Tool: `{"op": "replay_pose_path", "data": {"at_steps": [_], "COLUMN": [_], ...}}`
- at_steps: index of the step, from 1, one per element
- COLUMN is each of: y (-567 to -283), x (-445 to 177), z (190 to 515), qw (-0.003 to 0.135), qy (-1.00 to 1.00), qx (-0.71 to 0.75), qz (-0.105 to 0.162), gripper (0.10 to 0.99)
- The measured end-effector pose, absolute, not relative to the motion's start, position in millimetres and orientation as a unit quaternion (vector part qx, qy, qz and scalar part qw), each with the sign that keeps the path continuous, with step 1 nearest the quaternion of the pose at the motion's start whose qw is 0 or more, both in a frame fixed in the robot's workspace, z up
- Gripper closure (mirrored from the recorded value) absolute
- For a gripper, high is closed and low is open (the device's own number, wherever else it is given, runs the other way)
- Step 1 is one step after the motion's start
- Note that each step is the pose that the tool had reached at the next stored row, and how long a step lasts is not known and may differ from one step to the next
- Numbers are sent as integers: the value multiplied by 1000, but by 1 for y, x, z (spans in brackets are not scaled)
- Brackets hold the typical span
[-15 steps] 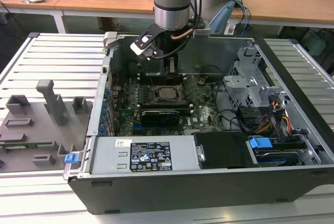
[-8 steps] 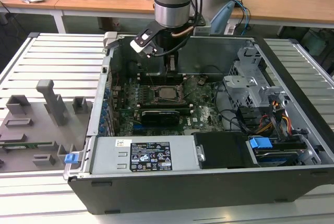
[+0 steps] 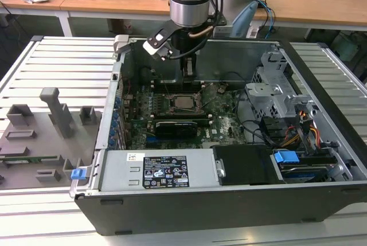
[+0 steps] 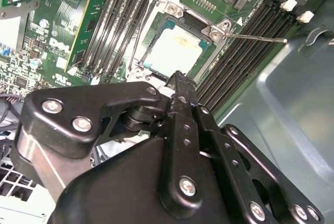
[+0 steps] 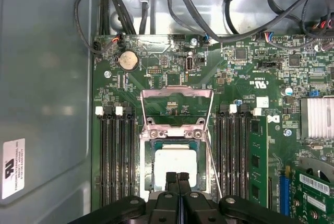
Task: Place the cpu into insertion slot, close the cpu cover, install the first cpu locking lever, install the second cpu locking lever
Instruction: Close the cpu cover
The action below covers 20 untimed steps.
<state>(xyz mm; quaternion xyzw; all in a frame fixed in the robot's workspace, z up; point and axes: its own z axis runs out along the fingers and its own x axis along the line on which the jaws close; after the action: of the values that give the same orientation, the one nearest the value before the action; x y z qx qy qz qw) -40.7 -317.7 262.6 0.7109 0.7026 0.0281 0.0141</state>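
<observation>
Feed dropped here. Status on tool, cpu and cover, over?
Tool shut, low over the socket's edge. Cpu in socket, silver face up. Cpu cover raised, not closed.

The exterior view is looking steeply down into the whole open computer case [image 3: 229,206]. The first wrist view is facing straight down at the motherboard [image 5: 156,57], close; the second wrist view is slanting past the fingers [image 4: 182,93], closer. Both wrist views are sharing the cpu [image 5: 176,164] [image 4: 175,49].

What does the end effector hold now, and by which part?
Nothing: the end effector is shut and empty, close by the cpu.
</observation>
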Motion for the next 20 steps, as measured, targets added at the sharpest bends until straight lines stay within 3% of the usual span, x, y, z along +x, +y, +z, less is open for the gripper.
{"op": "replay_pose_path", "data": {"at_steps": [20], "y": [-317], "x": [-27], "z": [270], "qw": [14], "qy": [703], "qx": [711], "qz": [28], "gripper": [980]}}
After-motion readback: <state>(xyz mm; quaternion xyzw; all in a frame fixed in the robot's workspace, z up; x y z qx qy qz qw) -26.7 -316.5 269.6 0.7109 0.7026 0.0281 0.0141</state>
